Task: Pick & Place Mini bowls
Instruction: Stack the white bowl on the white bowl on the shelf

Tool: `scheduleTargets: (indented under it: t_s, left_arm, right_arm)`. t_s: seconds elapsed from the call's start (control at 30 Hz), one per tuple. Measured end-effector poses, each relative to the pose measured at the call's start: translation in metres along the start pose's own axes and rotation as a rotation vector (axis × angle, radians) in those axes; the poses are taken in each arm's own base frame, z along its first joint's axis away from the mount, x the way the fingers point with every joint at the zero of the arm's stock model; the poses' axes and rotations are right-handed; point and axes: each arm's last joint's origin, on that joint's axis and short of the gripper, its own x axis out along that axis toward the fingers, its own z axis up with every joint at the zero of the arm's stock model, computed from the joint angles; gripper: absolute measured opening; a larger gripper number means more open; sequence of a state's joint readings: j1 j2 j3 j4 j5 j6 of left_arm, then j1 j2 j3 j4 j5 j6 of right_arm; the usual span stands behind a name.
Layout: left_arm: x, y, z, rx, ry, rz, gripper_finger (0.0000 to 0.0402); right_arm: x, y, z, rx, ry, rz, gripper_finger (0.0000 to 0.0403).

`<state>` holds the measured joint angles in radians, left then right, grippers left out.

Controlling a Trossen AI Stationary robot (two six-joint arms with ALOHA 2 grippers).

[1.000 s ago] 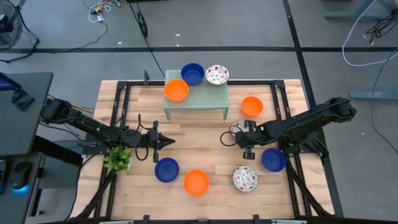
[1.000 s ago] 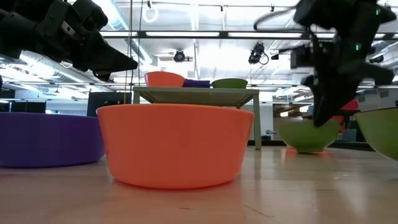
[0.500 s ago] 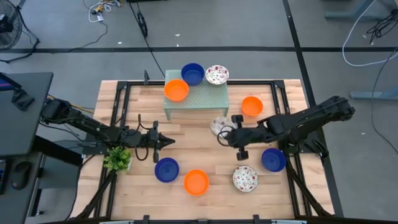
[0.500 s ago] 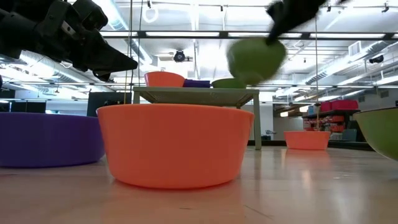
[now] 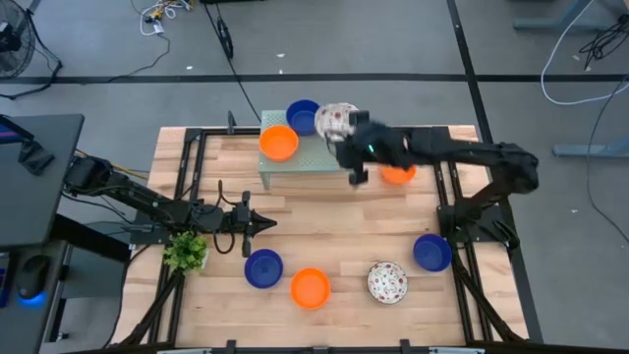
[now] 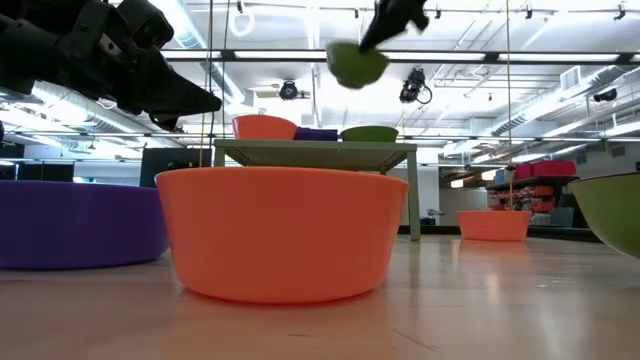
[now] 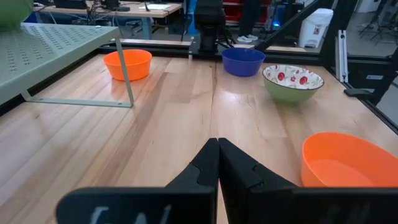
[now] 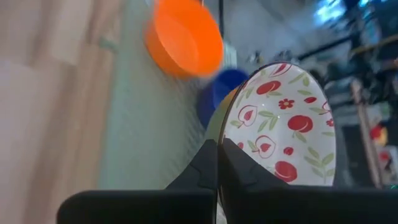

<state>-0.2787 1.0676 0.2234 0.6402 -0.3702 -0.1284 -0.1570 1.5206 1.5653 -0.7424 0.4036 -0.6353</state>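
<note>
My right gripper (image 5: 343,134) is shut on a white mini bowl with red floral speckles (image 5: 333,119), held in the air over the right end of the mint-green stand (image 5: 313,157). The low view shows this bowl (image 6: 357,63) well above the stand top. An orange bowl (image 5: 278,143), a blue bowl (image 5: 301,115) and a green-sided bowl (image 6: 370,133) rest on the stand. My left gripper (image 5: 267,224) is shut and empty, low over the table's left middle, beside the small plant (image 5: 185,252). My right gripper pinches the floral bowl by its rim (image 8: 225,139) between its two fingers. The arm reaches in from the table's right side. The bowl is lifted clear of the stand and tilted, its patterned inside (image 8: 283,124) turned toward the wrist camera.
On the table lie a blue bowl (image 5: 263,267), an orange bowl (image 5: 311,287), a floral bowl (image 5: 387,282), a blue bowl (image 5: 431,252) and an orange bowl (image 5: 400,174) partly under my right arm. Bare wood lies between the stand and the near bowls.
My right gripper has picked the floral bowl up from the table's right middle and carried it up and toward the far-left, over the stand's right end. The bowl is now lifted clear and tilted.
</note>
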Motion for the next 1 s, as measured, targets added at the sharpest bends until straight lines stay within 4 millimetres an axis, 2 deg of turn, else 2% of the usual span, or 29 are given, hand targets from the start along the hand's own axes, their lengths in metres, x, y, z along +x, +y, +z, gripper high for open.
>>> scheduleTargets:
  t_s: [0.17, 0.37, 0.57, 1.0]
  left_arm:
    - [0.000, 0.000, 0.000, 0.002, 0.000, 0.000, 0.0009]
    - [0.000, 0.000, 0.000, 0.008, 0.000, 0.000, 0.0009]
    - [0.000, 0.000, 0.000, 0.009, 0.000, 0.000, 0.0009]
    - [0.000, 0.000, 0.000, 0.010, 0.000, 0.000, 0.0009]
  right_arm:
    - [0.032, -0.026, -0.025, 0.039, 0.119, 0.030, 0.0000]
    - [0.050, -0.033, -0.041, 0.057, 0.177, 0.088, 0.0000]
    - [0.059, -0.036, -0.047, 0.064, 0.207, 0.091, 0.0000]
    - [0.061, -0.042, -0.054, 0.113, 0.184, 0.129, 0.0000]
